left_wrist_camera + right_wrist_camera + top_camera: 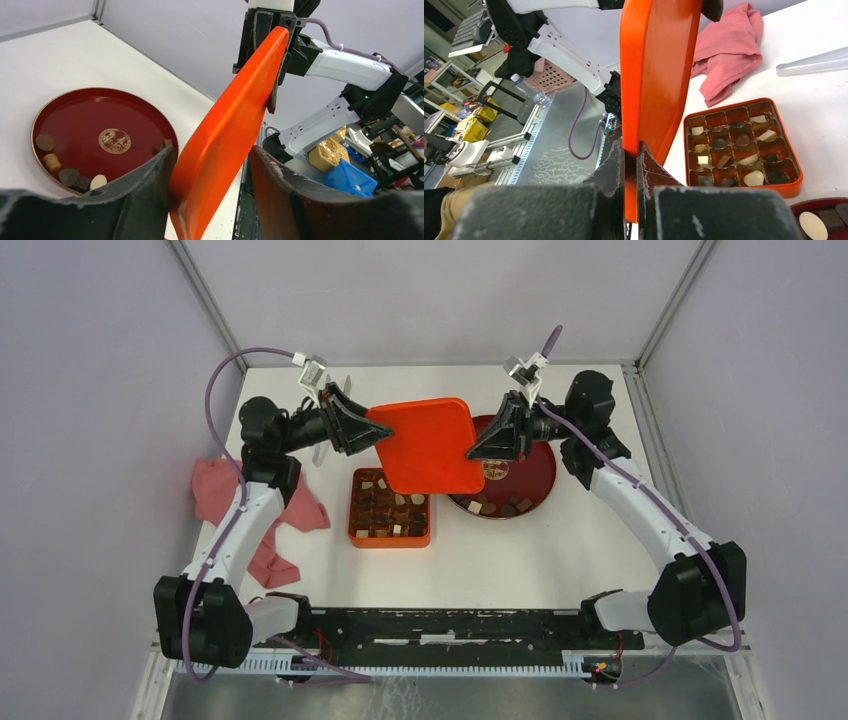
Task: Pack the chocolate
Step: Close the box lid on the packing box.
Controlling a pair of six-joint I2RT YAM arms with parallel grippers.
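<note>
Reference: the orange box [390, 538] on the tabletop [560, 560]. We find the orange lid [424, 445] tilted above its far side, with the right claw [472, 453] clenched on one edge and the left claw [367, 430] straddling the other, jaws apart. Chocolate [398, 502] sits in the box and on the red plate [535, 475] right of it.

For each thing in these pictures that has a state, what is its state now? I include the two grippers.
orange lid: off the box, held tilted in the air.
orange box: open, chocolate in many compartments.
red plate: a few pieces along its near rim.
pink cloth: crumpled on the table.
left gripper: open, jaws astride one lid edge.
right gripper: shut on the opposite lid edge.
</note>
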